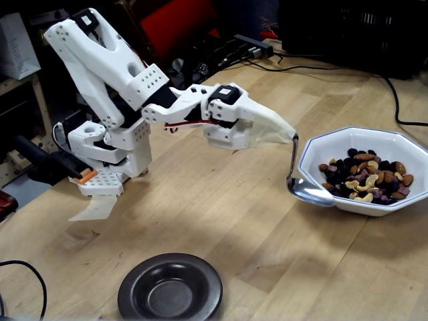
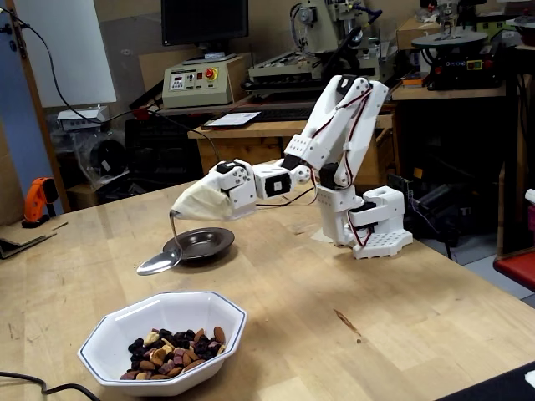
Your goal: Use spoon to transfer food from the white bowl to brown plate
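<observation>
My gripper point(image 1: 283, 132) is wrapped in a whitish covering and is shut on the spoon's thin handle. The spoon point(image 1: 309, 192) hangs down from it, with its oval bowl just outside the left rim of the white bowl point(image 1: 314, 148). In the other fixed view the spoon point(image 2: 159, 264) hovers above the table between the two dishes and looks empty. The food point(image 1: 366, 177) of cashews, almonds and raisins lies in the white bowl point(image 2: 117, 322). The brown plate point(image 1: 134, 287) sits empty near the front edge; it also shows in the other fixed view point(image 2: 219, 238).
The arm's white base point(image 1: 107, 177) stands at the table's left. A black cable point(image 1: 394, 100) runs over the table behind the bowl. Machines and a bench point(image 2: 276, 109) stand beyond the table's far edge. An orange tool point(image 2: 38, 200) lies at the left.
</observation>
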You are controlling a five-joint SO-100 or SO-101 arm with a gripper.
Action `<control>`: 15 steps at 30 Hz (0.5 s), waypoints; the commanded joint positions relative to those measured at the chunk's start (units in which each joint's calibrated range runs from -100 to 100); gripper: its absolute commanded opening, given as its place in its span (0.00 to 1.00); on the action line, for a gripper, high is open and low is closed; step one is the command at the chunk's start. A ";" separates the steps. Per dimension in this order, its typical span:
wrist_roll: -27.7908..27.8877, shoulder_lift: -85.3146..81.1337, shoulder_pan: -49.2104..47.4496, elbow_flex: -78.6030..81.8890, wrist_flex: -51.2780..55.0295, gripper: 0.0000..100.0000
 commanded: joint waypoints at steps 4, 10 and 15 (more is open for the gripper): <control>0.15 13.39 0.24 -10.30 -7.60 0.04; 0.15 18.09 0.24 -21.19 -8.23 0.04; 0.15 18.18 0.24 -23.49 -8.23 0.04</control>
